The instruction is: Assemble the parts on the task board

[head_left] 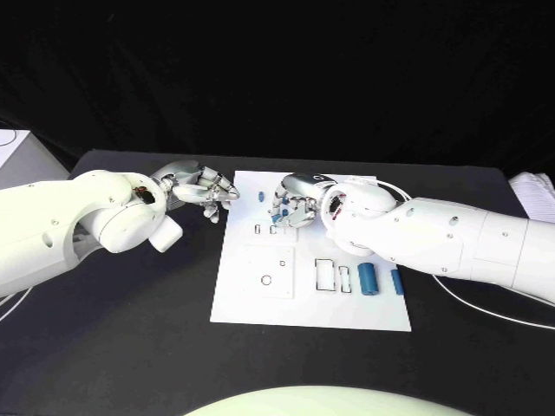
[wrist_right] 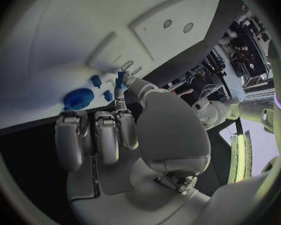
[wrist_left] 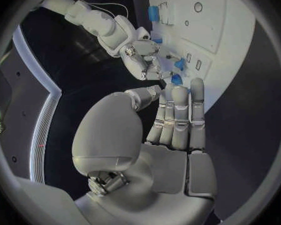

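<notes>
The white task board point(head_left: 309, 299) lies in the middle of the table. My right hand point(head_left: 297, 204) hovers over its far end and pinches a slim blue part point(wrist_right: 120, 79) between thumb and a finger, just above the board point(wrist_right: 65, 40). Other small blue parts point(wrist_right: 78, 99) lie on the board beside those fingertips. Two blue cylinders point(head_left: 368, 279) rest near the board's right side. My left hand point(head_left: 203, 189) hangs off the board's far left corner, fingers point(wrist_left: 178, 120) partly curled and holding nothing. The left wrist view shows the right hand point(wrist_left: 139, 55) over the board point(wrist_left: 231, 50).
A pale box point(head_left: 3, 156) stands at the table's far left edge and a white object point(head_left: 543, 198) at the far right. A cable point(head_left: 503, 312) runs along the table under my right arm. Recessed slots point(head_left: 328, 273) mark the board's middle.
</notes>
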Motion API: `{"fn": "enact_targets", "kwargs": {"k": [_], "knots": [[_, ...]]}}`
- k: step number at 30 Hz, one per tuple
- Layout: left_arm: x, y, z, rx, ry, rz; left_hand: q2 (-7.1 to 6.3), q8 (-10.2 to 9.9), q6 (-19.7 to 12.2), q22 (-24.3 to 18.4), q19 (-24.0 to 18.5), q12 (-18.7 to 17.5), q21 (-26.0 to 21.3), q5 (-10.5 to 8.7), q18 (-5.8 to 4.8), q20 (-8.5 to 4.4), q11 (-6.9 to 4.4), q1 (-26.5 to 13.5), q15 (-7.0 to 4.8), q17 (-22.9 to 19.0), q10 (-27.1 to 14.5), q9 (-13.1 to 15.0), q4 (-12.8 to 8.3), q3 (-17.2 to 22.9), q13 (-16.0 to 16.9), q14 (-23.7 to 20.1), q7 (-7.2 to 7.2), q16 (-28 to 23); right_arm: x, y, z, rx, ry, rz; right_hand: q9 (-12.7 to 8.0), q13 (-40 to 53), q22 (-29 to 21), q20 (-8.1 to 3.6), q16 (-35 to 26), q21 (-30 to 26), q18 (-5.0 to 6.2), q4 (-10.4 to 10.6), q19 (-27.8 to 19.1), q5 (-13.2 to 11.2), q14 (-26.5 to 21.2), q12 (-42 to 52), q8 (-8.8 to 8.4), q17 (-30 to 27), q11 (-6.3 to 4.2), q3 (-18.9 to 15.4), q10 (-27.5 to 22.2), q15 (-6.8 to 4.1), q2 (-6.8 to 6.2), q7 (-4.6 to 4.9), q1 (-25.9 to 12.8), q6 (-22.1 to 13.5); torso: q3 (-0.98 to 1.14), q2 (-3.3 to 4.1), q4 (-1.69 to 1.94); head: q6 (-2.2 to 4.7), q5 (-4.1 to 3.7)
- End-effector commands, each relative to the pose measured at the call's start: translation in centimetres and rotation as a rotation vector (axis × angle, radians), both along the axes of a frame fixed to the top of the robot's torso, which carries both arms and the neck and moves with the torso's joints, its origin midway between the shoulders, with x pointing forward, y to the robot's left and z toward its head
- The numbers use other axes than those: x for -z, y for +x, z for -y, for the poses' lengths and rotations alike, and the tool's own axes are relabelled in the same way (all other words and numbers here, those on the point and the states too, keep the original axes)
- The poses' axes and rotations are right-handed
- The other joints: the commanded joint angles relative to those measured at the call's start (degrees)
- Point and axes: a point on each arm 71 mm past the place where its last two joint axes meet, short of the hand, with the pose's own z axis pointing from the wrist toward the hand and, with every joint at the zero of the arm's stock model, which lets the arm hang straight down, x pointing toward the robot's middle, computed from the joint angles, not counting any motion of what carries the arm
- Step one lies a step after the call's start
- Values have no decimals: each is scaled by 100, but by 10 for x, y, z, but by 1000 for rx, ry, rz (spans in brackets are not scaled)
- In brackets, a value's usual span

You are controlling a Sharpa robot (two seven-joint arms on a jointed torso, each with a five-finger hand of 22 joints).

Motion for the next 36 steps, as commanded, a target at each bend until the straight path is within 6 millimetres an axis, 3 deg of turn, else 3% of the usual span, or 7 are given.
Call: {"fn": "enact_targets", "kwargs": {"k": [1, 14, 36], "knots": [[-1, 0, 1, 2, 1, 5, 38, 13, 27, -5, 47, -16, -33, 20, 85, 3, -6, 35, -14, -3, 27, -7, -23, -12, -5, 32, 2, -16, 0, -1, 0, -16, -12, 7, 149, 748, 1373, -64, 34, 18, -92, -42, 473, 12, 603, 16, 96, 1508, -37, 11, 6, -46, -36, -240, 30, 210, 0, 1, 1, 0, -4], [-1, 0, 1, -2, 8, 4, 36, 21, 28, -5, 59, -17, -29, 30, 86, -4, -11, 92, -21, -11, 19, -21, -72, 8, -26, 36, -2, -19, 1, -3, 2, -10, 9, 0, 310, 1039, 1390, -141, 34, 57, -101, -115, 489, 5, 603, 280, 390, 1508, -107, 103, 270, -132, -16, -322, 59, 224, -1, 1, 5, -2, -14], [-1, -1, 0, -6, 10, 4, 38, 28, 32, -2, 66, -16, -22, 33, 87, -9, -13, 124, -24, -24, 16, -29, -101, 23, -39, 35, -1, -26, 7, -10, 5, 1, 25, 18, 350, 1064, 1396, -164, 34, 72, -105, -127, 494, 6, 603, 301, 462, 1508, -120, 149, 294, -154, -33, -333, 44, 203, 0, 1, 3, -8, -8]]}}
